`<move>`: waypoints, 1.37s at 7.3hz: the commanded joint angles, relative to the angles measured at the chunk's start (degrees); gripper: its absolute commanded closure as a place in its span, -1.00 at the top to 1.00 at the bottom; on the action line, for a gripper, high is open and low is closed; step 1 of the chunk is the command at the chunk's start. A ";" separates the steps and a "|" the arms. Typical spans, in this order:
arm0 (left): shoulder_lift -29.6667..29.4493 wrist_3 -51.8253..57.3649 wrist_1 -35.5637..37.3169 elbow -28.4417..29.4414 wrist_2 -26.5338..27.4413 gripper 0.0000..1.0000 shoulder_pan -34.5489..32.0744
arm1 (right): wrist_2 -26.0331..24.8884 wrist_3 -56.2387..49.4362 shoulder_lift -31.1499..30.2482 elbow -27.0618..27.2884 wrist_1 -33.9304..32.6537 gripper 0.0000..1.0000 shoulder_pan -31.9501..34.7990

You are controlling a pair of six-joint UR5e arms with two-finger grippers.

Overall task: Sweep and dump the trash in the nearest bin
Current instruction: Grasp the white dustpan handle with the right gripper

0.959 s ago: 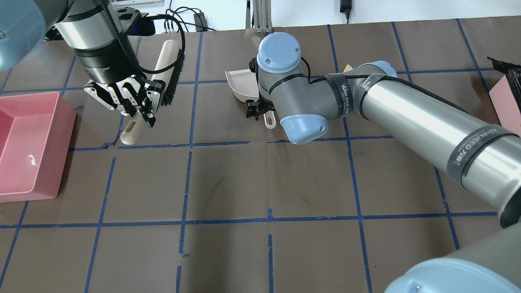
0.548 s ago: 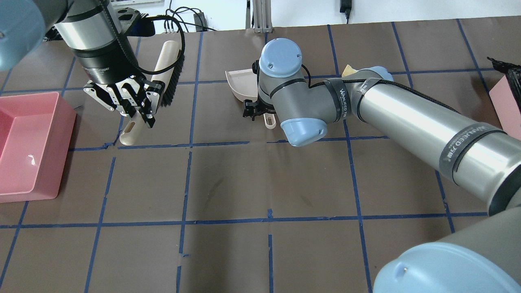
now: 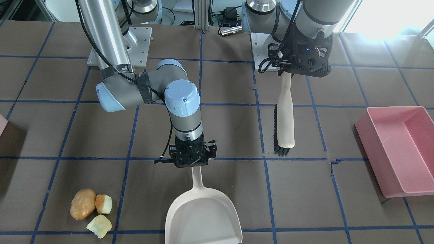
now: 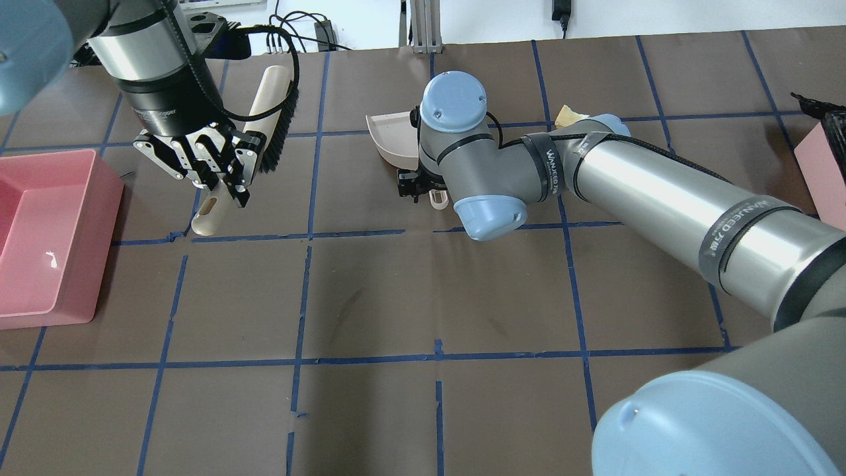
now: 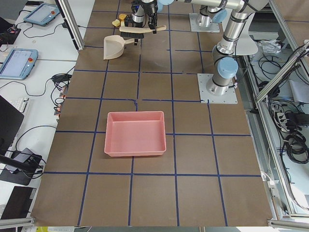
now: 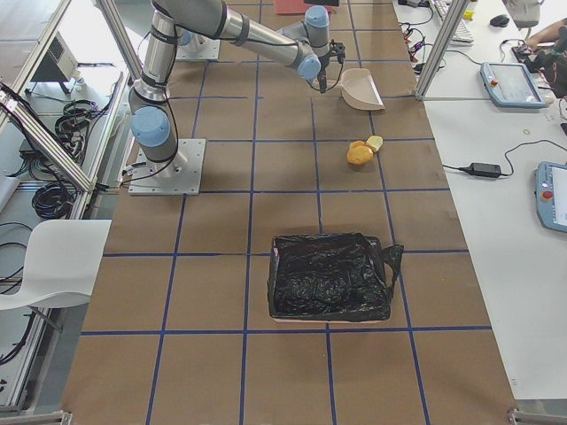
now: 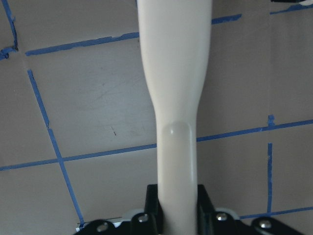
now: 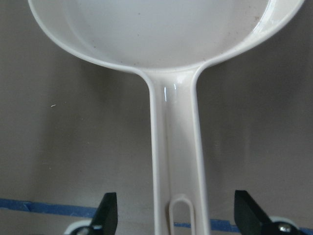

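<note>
- Holding brush (image 3: 284, 117) by its handle in left gripper (image 4: 223, 186), clamped tight, bristle end pointing at the operators' edge.
- Straddling dustpan (image 3: 203, 213) handle with right gripper (image 3: 192, 156). Fingers (image 8: 105, 218) wide and clear of the handle on both sides, so gripping nothing yet.
- Reading the handle axis as running from the robot straight toward the operators' edge, about centred in the gap and square to the closing line. Looks set for a plain squeeze.
- Spotting trash (image 3: 81, 204) as three lumps bunched near the operators' edge, toward the table's right end and off to the right of the pan mouth.
- Seeing the whole bin (image 4: 821, 165) at the right end, beyond the trash. Ignoring the pink tub (image 3: 400, 149) at the left end, much farther from the lumps.
- Rating the right arm as nearer the trash. Brush sits on the opposite side of the pan, so expecting a reach across or around it.
- Judging the step as picking up the pan, with no sweeping done.
- Next, probably: close on the handle, then bring the pan mouth beside the lumps, open side facing them.
- Watching for the rounded lump rolling off under the brush.
</note>
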 commanded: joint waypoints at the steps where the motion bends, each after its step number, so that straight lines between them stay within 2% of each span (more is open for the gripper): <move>1: 0.00 0.11 0.09 0.04 0.55 -1.00 0.00 | -0.43 -1.68 -0.06 -0.13 -0.11 0.29 -0.35; 3: 0.00 0.11 0.18 -0.05 0.46 -1.00 0.09 | -0.44 -2.74 -0.50 -0.13 -0.03 0.33 -0.62; 6: 0.00 0.11 0.18 -0.05 0.55 -1.00 0.09 | -0.43 -2.65 -0.51 -0.13 -0.03 0.24 -0.18; 7: 0.00 0.19 0.18 -0.05 0.55 -1.00 0.18 | -0.52 -2.65 -0.59 -0.13 0.06 0.09 -0.27; 9: 0.00 0.19 0.09 -0.05 0.55 -1.00 0.18 | -0.52 -2.74 -0.68 -0.22 0.06 -0.46 -0.27; 10: 0.00 0.19 -0.08 -0.05 0.46 -1.00 0.26 | -0.61 -2.74 -0.68 -0.22 0.15 -0.66 -0.27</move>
